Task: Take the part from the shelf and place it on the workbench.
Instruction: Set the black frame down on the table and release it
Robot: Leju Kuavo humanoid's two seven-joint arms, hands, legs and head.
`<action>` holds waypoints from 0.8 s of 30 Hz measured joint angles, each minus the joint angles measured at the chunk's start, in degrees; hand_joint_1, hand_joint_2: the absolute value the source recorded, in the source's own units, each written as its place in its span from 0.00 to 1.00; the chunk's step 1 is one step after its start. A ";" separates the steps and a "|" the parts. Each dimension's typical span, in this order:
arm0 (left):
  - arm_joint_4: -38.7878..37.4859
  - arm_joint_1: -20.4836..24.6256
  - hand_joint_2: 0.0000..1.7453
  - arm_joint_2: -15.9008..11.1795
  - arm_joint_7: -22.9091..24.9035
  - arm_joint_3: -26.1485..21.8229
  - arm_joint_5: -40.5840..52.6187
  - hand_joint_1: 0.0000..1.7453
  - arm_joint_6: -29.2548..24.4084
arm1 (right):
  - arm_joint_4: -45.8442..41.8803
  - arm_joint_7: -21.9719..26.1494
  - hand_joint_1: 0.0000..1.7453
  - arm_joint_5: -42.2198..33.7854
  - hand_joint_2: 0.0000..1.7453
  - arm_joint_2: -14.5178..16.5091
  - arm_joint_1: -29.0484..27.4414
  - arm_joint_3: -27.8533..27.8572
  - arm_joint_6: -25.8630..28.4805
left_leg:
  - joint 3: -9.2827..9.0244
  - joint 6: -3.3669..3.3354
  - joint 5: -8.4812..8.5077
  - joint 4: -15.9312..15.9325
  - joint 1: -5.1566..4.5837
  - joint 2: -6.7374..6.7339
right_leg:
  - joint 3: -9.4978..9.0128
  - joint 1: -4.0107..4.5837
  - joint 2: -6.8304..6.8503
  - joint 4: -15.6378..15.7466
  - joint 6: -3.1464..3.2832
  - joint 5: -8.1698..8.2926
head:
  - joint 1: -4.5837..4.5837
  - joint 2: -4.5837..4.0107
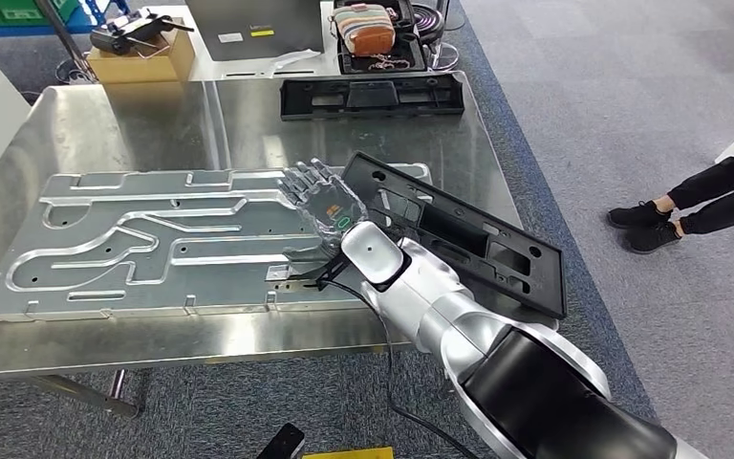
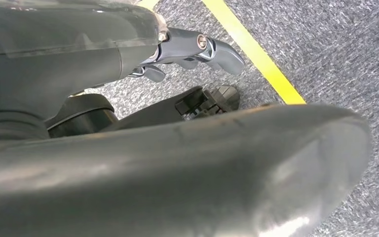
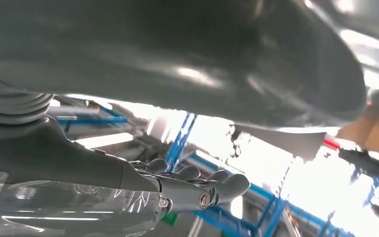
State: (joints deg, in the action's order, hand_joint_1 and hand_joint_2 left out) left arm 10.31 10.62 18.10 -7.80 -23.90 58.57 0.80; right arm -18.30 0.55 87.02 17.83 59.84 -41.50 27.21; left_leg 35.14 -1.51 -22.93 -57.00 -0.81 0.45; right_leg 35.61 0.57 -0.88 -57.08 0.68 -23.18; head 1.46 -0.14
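A long black plastic part [image 1: 478, 239] lies slanted on the right side of the steel workbench [image 1: 124, 124], its near end reaching past the table's right edge. My right hand [image 1: 323, 198] hovers flat with fingers stretched out, just left of the part's far end and over a big machined aluminium plate [image 1: 153, 244]. In the right wrist view the right hand [image 3: 197, 190] has straight fingers with nothing in them. My left hand [image 2: 192, 47] hangs over grey carpet, thumb out, holding nothing.
A second black part [image 1: 373, 98] lies at the table's back edge. Behind it stand a cardboard box [image 1: 141, 59] with a controller and a black case [image 1: 379, 38] with a pouch. A person's legs [image 1: 702, 196] are at the right. A yellow floor line [image 2: 256, 57] runs near my left hand.
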 joint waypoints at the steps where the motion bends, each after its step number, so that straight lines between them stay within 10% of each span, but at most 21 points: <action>1: 0.07 0.04 0.00 0.00 0.09 0.29 -0.27 0.00 0.14 | -0.56 -0.08 0.00 0.75 0.00 0.08 0.31 -0.01 -0.11 | 0.01 0.00 0.00 0.00 0.00 0.01 | 0.00 0.00 0.01 0.00 0.00 0.00 | 0.00 0.00; 15: 0.47 0.23 0.00 -0.09 0.28 4.16 -5.87 0.00 -0.39 | -27.06 3.40 0.00 -8.29 0.00 -0.24 3.26 -8.25 -21.61 | 0.15 0.01 -0.01 0.00 0.00 0.00 | 0.18 0.01 -0.01 -0.01 0.02 -0.02 | 0.00 -0.01; 24: 0.48 -0.11 0.00 -0.22 0.28 5.42 -7.51 0.00 -1.00 | -38.43 2.41 0.00 -13.60 0.00 -3.73 6.28 -14.41 -25.65 | 0.20 0.01 -0.01 0.00 0.00 0.03 | 0.19 -0.01 0.02 -0.01 0.02 -0.02 | 0.00 0.00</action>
State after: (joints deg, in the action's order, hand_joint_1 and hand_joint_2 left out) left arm 10.79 10.51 17.87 -7.52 -18.48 51.06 -0.20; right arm -56.74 2.96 73.42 14.11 66.12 -55.91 1.56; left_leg 35.33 -1.50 -22.93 -57.00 -0.81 0.48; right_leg 35.80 0.57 -0.86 -57.10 0.70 -23.20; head 1.46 -0.14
